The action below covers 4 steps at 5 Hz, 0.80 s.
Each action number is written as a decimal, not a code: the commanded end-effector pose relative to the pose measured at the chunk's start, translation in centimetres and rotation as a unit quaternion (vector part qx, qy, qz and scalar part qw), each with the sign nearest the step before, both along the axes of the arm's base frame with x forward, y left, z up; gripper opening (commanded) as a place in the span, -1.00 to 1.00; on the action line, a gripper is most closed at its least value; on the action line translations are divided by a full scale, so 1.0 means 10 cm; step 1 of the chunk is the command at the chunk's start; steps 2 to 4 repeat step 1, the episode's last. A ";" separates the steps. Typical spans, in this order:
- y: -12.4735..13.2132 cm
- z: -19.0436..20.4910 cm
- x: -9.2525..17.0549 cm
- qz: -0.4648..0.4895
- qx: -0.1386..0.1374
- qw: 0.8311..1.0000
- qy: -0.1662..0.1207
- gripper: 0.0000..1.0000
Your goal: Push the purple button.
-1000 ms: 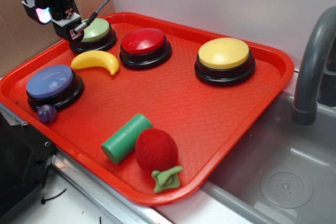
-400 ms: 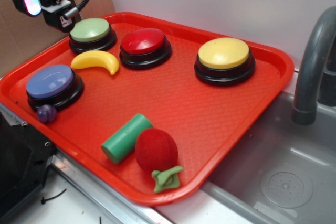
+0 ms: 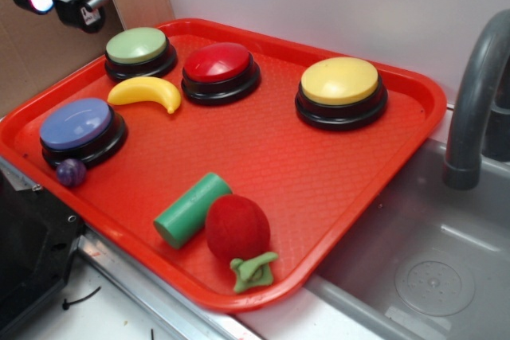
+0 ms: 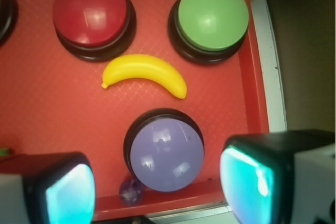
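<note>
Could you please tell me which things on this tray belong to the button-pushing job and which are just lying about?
Belongs to the job:
purple button
gripper, hanging open above the tray's far left corner

Just lying about:
green button
red button
yellow button
toy banana
small purple ball
green cylinder
red strawberry toy
red tray
</note>
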<state>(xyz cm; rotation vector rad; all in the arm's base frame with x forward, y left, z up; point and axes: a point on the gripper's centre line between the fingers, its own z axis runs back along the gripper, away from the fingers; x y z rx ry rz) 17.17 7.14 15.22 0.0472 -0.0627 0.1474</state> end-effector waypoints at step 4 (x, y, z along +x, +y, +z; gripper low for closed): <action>0.01 0.50 0.02 0.005 0.013 0.998 -0.062 1.00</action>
